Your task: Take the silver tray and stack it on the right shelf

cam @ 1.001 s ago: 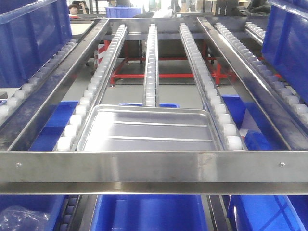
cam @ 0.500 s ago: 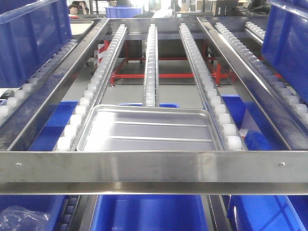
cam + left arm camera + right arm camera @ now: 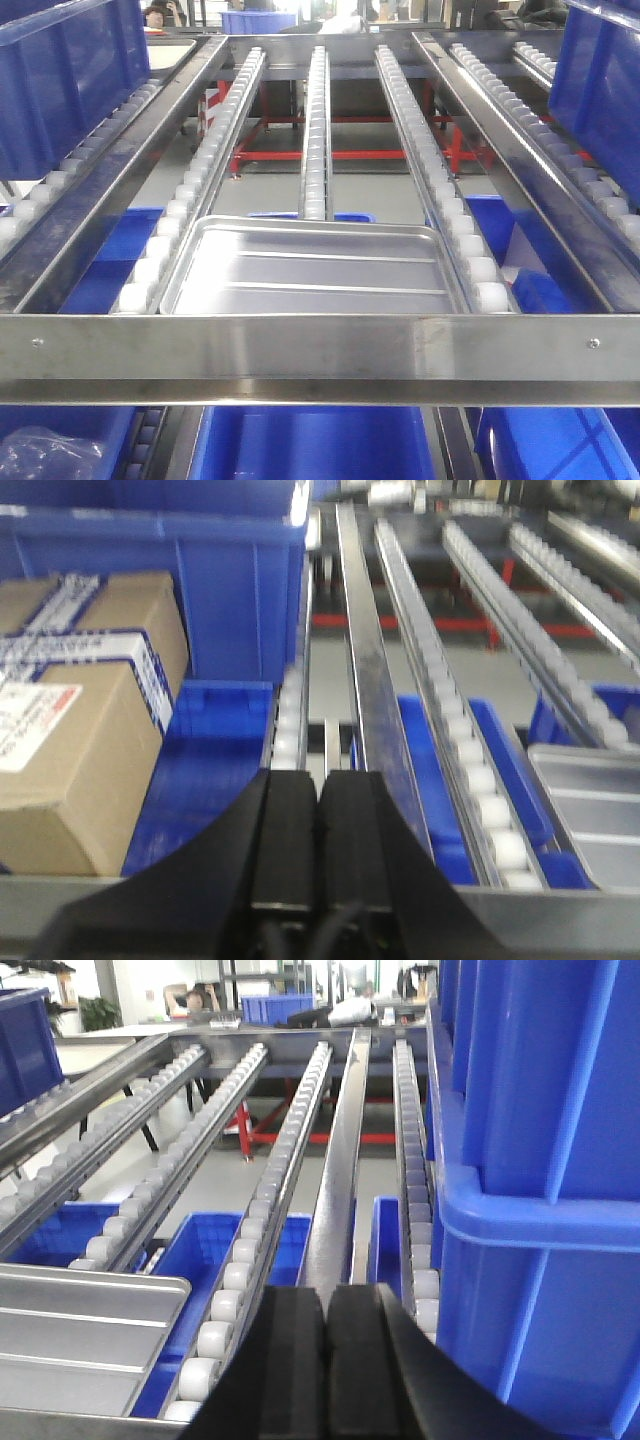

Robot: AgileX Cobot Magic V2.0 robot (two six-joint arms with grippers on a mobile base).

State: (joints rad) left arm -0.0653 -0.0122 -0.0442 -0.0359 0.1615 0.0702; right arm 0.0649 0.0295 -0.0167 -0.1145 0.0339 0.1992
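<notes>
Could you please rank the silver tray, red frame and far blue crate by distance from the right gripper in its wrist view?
1. Silver tray, left of right gripper.
2. Red frame, midway, lower down.
3. Blue crate, far back.

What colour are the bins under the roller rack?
The bins are blue; clearest in the exterior front-facing view.

Ahead of the right end effector [image 3: 326,1310], grey floor [image 3: 225,1175] lies below, crossed by a red metal frame [image 3: 375,1139]. Far off to its left, a green plant [image 3: 100,1010] stands against a bright white wall [image 3: 135,985].
</notes>
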